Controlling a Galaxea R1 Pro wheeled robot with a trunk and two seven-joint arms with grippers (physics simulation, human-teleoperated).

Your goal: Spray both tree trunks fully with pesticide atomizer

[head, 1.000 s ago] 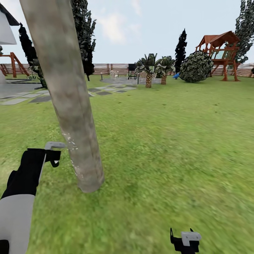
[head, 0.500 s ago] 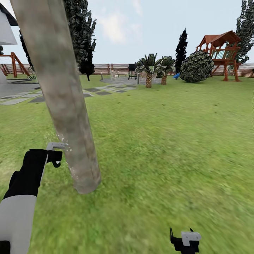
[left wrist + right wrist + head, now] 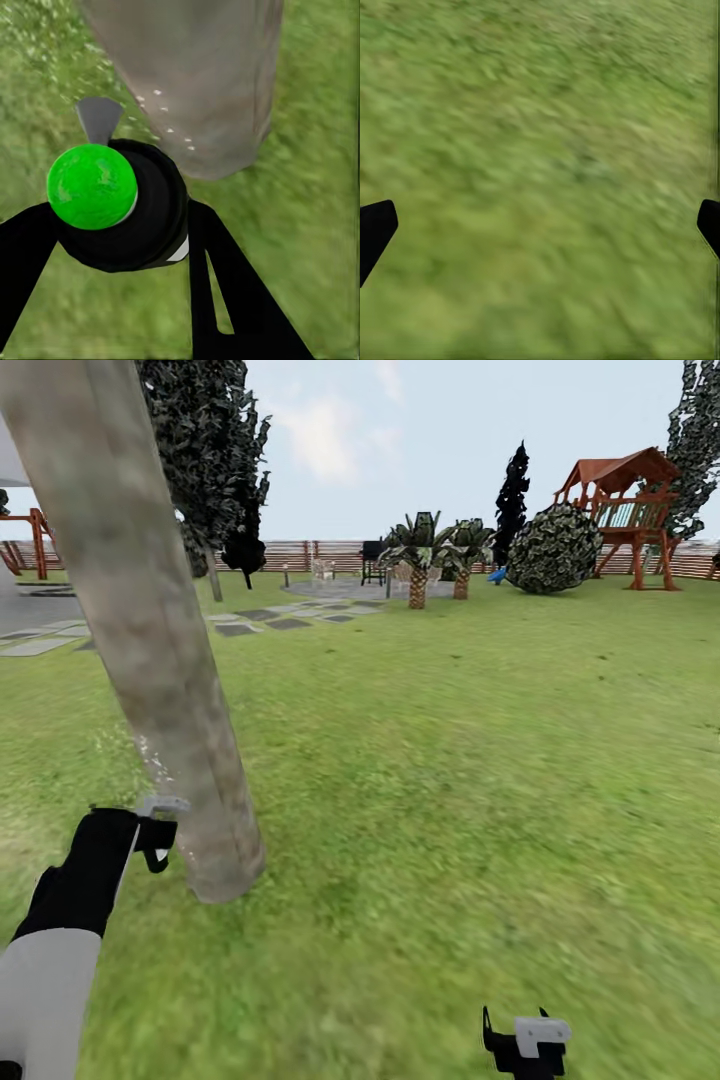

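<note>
A thick grey-brown tree trunk (image 3: 150,640) leans from the upper left of the head view down to the grass (image 3: 450,810). My left gripper (image 3: 158,830) hovers just beside its base, shut on the pesticide atomizer (image 3: 120,206), a black bottle with a bright green spot. White pesticide specks (image 3: 169,129) dot the trunk (image 3: 195,67) in front of the nozzle, and more specks (image 3: 150,752) show along its left edge. A second tree (image 3: 205,460) with dark foliage stands further back. Low over the lawn, my right gripper (image 3: 527,1043) hangs open and empty, its fingertips (image 3: 375,229) wide apart.
Grey stepping stones (image 3: 240,628) cross the lawn behind the trunk. Two palm-like plants (image 3: 435,555), a round bush (image 3: 557,548) and a wooden play tower (image 3: 625,510) stand before the slat fence (image 3: 310,553). Open grass spreads to the right.
The view has shifted, so the trunk sits further left and the far tree shows beside it. My left gripper with the atomizer has dropped lower, nearer the trunk's base. The right gripper holds still.
</note>
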